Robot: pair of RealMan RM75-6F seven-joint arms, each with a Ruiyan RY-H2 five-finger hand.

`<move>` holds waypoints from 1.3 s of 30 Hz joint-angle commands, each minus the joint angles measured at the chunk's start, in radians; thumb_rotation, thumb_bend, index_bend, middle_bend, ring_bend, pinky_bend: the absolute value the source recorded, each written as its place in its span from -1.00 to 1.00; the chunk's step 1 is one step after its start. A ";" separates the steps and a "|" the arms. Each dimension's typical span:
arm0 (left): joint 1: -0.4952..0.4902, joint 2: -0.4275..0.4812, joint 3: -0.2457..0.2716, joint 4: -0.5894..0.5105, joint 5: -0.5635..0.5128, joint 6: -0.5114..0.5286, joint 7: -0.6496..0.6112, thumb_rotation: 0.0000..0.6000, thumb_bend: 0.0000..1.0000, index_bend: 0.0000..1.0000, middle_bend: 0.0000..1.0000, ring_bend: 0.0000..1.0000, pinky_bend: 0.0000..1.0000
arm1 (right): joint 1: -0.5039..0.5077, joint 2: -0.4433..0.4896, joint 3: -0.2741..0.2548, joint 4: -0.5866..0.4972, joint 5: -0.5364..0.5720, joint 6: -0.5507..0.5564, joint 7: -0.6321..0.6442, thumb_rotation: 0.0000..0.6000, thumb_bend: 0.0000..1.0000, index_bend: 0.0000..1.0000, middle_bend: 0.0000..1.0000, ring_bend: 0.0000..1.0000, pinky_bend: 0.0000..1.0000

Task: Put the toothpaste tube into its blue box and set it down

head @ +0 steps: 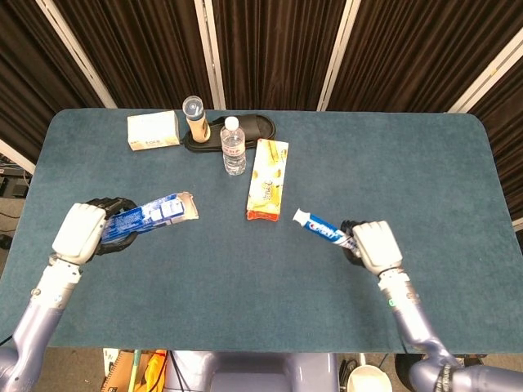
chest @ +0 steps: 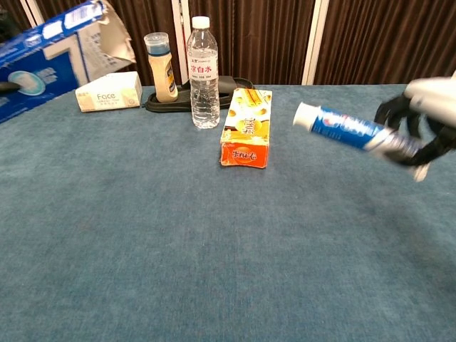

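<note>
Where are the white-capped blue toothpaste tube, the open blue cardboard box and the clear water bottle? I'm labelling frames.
white-capped blue toothpaste tube (chest: 347,127), chest view, mid-body.
open blue cardboard box (head: 155,215), head view, printed side.
clear water bottle (chest: 204,75), chest view, label.

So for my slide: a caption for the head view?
Right hand lifts toothpaste tube; left hand holds open blue box.

A teal-carpeted table stands before dark pleated curtains with pale strips.
</note>
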 commanded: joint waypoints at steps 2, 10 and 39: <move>-0.056 -0.038 -0.015 0.075 0.036 -0.045 -0.042 1.00 -0.25 -0.17 0.10 -0.01 0.06 | -0.012 0.160 0.024 0.002 -0.188 0.063 0.148 1.00 0.13 0.71 0.66 0.55 0.49; -0.125 -0.119 -0.018 0.170 0.085 -0.082 -0.032 1.00 -0.25 -0.18 0.10 -0.01 0.06 | 0.003 0.327 0.074 0.128 -0.409 0.193 0.245 1.00 0.13 0.71 0.66 0.55 0.49; -0.221 -0.517 -0.110 0.393 0.076 0.094 -0.041 1.00 -0.25 -0.19 0.09 -0.01 0.06 | 0.063 0.405 0.086 0.434 -0.764 0.388 0.125 1.00 0.13 0.71 0.66 0.55 0.49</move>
